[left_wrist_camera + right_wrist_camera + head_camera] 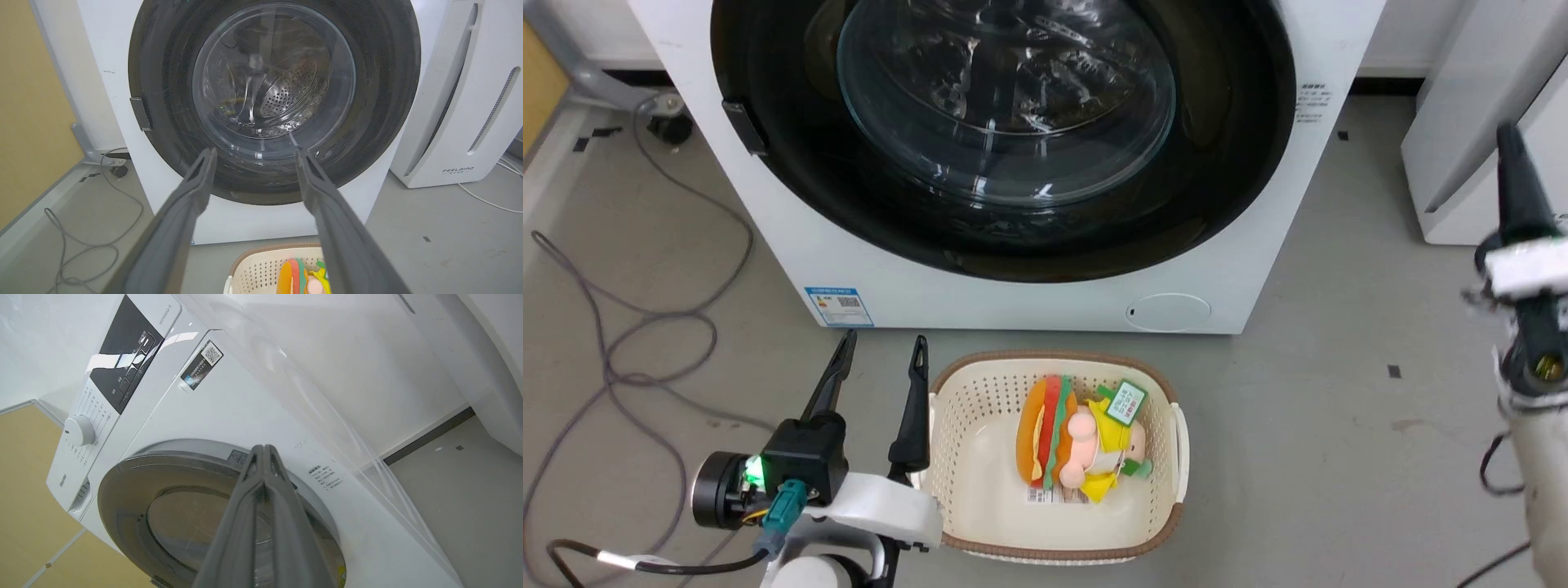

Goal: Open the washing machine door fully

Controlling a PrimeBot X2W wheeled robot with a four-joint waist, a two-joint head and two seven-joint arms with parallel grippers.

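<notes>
1. Starting at the left pincer (885, 343): the fingers are spread wide with nothing between them. It sits low by the floor, aimed at the lower half of the washing machine door (1225, 163) and well short of touching it. I read that as a waiting pose, out of the door's way.
2. Over to the right pincer (263, 449): the fingers are pressed together into one thin blade, and it's empty too. It's raised off the machine's right side and looks across the door's upper rim. My guess is that a closed tip suits hooking behind an edge.
3. Now the door itself: it stands slightly ajar, its right side swung out from the front of the washing machine (1013, 306), and is nearly as wide as the cabinet. The steel drum (294, 94) shows through the glass.
4. Which way does it point? The glossy face looks almost straight out at the robot. It's round, so it has no long axis to speak of. A small grey tab (140, 113) sits on the rim at the robot's left. That's probably the hinge, which would put an upright hinge line on the left.
5. Further out, a laundry basket (1054, 357) holding a plush burger toy (1054, 441) stands on the floor just before the machine, beside the left pincer. It could sit close to the swing path.
</notes>
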